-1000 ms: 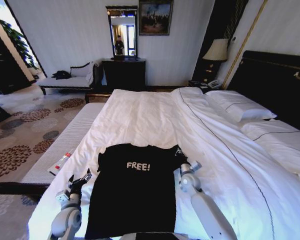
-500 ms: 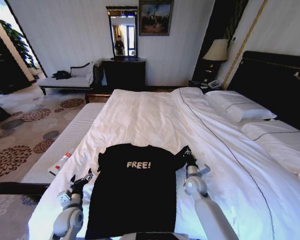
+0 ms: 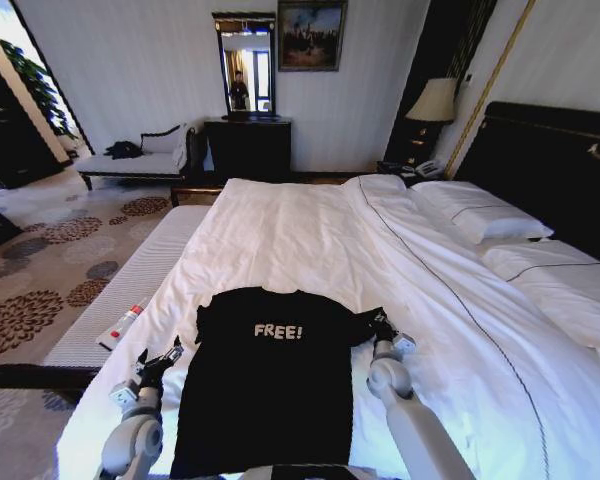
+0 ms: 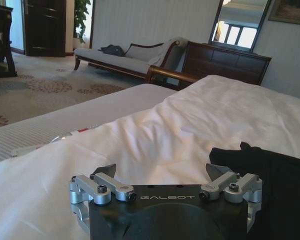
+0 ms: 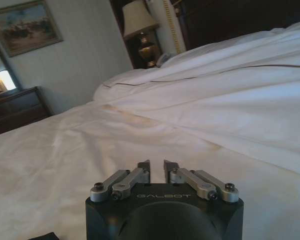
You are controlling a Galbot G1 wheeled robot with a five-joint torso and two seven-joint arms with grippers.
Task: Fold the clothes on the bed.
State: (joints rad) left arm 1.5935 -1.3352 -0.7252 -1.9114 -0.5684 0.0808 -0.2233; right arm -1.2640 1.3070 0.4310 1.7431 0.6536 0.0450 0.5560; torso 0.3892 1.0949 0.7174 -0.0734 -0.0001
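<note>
Black T-shirt [image 3: 270, 375] lies flat on white duvet [image 3: 310, 235] at foot of bed (lettering up). Left gripper [image 4: 165, 172], fingers apart, beside its left edge; right gripper [image 5: 157, 166], fingers nearly together, at right sleeve.

I see a soft, matt black cloth T-shirt [image 3: 270, 380] on the smooth, wrinkly white cloth duvet [image 3: 310, 240] of the bed [image 3: 540, 165] with its dark shiny wood headboard, and my left gripper [image 4: 162, 176] and right gripper [image 5: 157, 168] have dull silver metal fingers on matt black bodies.
</note>
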